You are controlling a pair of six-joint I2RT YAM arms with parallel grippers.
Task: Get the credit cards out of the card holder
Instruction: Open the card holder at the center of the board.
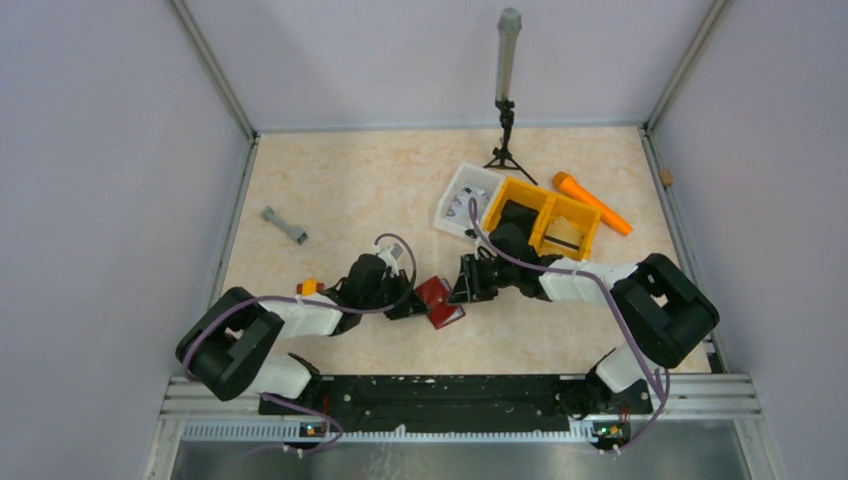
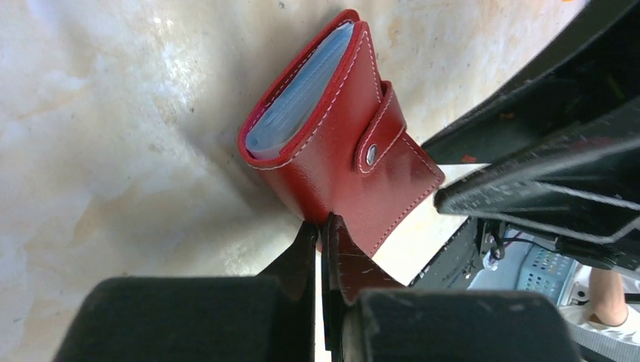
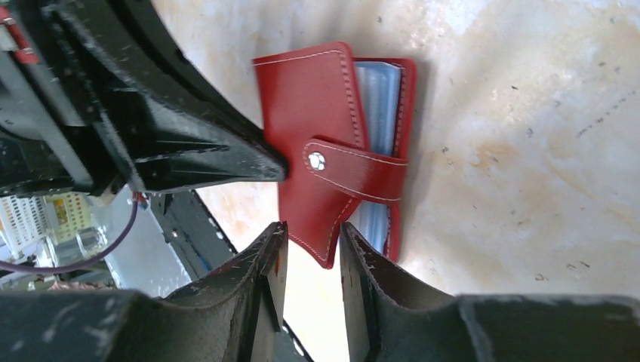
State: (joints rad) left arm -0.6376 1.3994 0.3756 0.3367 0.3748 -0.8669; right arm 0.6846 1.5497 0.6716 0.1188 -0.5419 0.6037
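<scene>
Card holder (image 1: 438,300) sits mid-table btwn the two arms, toward the near edge, snap tab (image 2: 373,143) fastened (stud showing). Credit cards (image 2: 294,105) are inside, pale edges visible at the open side. Left gripper (image 2: 321,226) is clenched on holder's cover edge. Right gripper (image 3: 311,234) is parted, straddling a lower corner; pad contact can't tell. Bare table (image 1: 340,190) lies left; yellow bin (image 1: 545,215) and white tray (image 1: 462,195) are side by side, behind right arm.

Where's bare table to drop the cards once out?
Bare: the tabletop between the small grey dumbbell-shaped piece and the white plastic tray; also the near strip in front of the dark red leather card holder. Crowded: back right, round the tray, the yellow-orange divided bin and the orange marker-like stick.
</scene>
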